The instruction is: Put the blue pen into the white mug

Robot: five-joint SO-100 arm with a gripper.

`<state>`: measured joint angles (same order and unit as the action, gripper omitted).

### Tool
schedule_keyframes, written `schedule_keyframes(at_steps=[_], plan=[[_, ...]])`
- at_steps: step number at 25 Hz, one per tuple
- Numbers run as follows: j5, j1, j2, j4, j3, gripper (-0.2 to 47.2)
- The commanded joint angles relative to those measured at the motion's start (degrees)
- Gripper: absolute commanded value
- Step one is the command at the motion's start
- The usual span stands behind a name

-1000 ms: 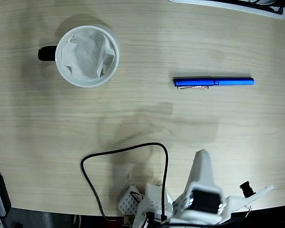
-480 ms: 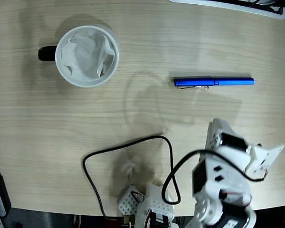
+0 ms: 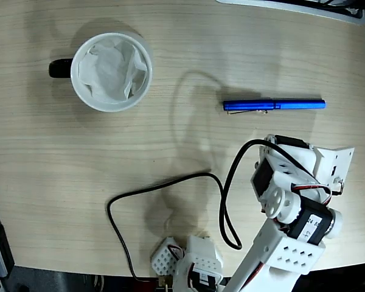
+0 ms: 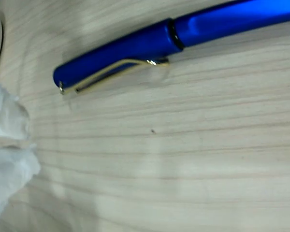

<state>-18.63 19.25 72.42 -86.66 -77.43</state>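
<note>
Bench (image 3: 188, 55): pale wood-grain surface carrying every item shown.

Blue pen (image 3: 274, 105): lies flat on the bench, lengthwise across the fixed view, right of centre in the upper half. The cap end with its metal clip points toward the picture's left. In the wrist view the pen (image 4: 174, 43) crosses the top of the frame on a slant, the clip facing the camera; nothing touches it.

White mug (image 3: 111, 72): stands upright at upper left of the fixed view, well apart from the pen. Its black handle (image 3: 60, 68) points toward the picture's left, and crumpled white paper (image 3: 112, 70) fills the inside.

Arm (image 3: 289, 207): white, rising from the lower edge of the fixed view at right, its head just below the pen and apart from it.

Tool: its fingers cannot be made out with certainty in either view, so whether they are spread or pressed together cannot be told. White blurred shapes at the left edge of the wrist view cannot be identified.

Black cable (image 3: 164, 185): loops over the bench from the arm's base to its head.
</note>
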Motion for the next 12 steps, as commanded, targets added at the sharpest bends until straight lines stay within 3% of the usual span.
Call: schedule_keyframes(at_steps=[1,9,12], plan=[[-2.2,0.9,0.0,-0.8,2.0,6.6],[-3.3,-0.2,-2.0,1.9,1.9,12.3],[-3.4,-0.4,-3.3,4.7,1.8,17.9]])
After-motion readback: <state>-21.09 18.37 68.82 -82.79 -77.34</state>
